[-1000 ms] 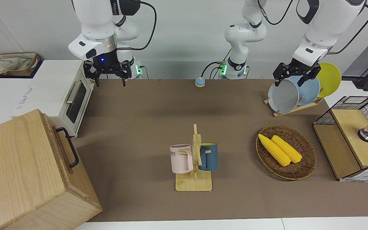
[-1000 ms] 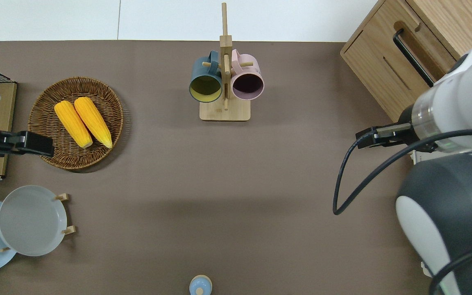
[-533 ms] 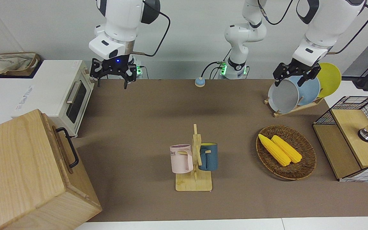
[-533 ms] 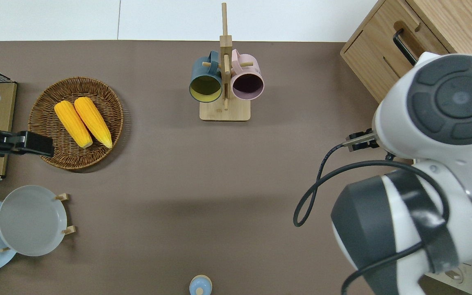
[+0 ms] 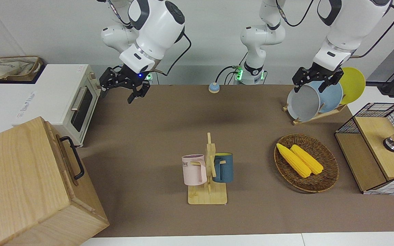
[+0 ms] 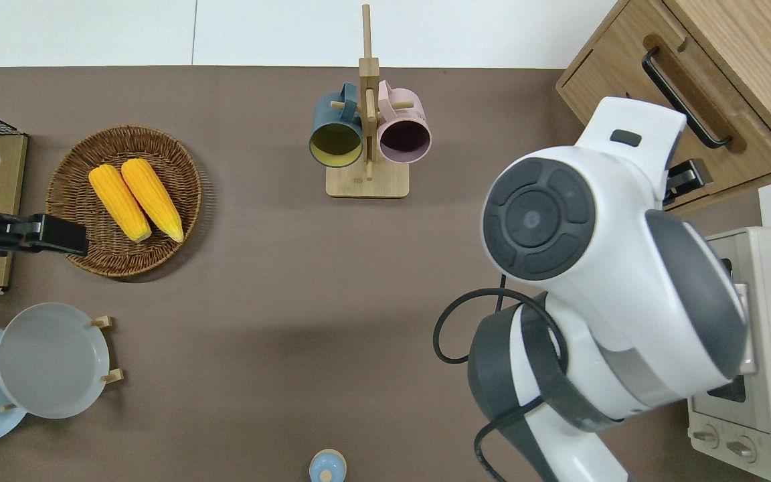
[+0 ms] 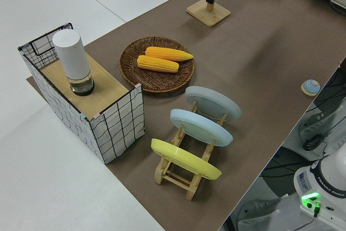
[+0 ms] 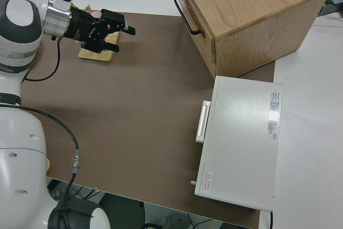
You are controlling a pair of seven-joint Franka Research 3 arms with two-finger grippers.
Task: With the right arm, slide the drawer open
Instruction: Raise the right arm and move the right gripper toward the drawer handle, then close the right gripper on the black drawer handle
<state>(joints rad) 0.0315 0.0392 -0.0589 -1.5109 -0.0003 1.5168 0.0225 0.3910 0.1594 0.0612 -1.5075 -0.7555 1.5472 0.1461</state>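
Overhead view first: we note the right gripper (image 6: 687, 179) up in the air, mostly hidden under its own arm, over the brown mat just beside the cabinet's (image 6: 727, 40) nearer front corner. In the right side view its fingers (image 8: 119, 26) stand spread apart with nothing between them.

The drawer (image 5: 67, 161) is shut, flush in the face of the pale wooden cabinet at the right arm's end of the table, farther from the robots than the white toaster oven (image 5: 65, 102). Its black loop handle (image 6: 685, 98) runs along the drawer front, slanting across the table; in the front view the same handle (image 5: 73, 157) stands proud of the wood with a gap under the bar.

Key relation for the coming move, as we judge it: the handle lies farther from the robots than the right gripper and toward the cabinet, so the gripper has to travel outward and drop, with its fingers set across the bar's long axis. The pull should then run square to the drawer front, toward the open mat in the middle of the table.

Left gripper (image 5: 316, 79): parked.
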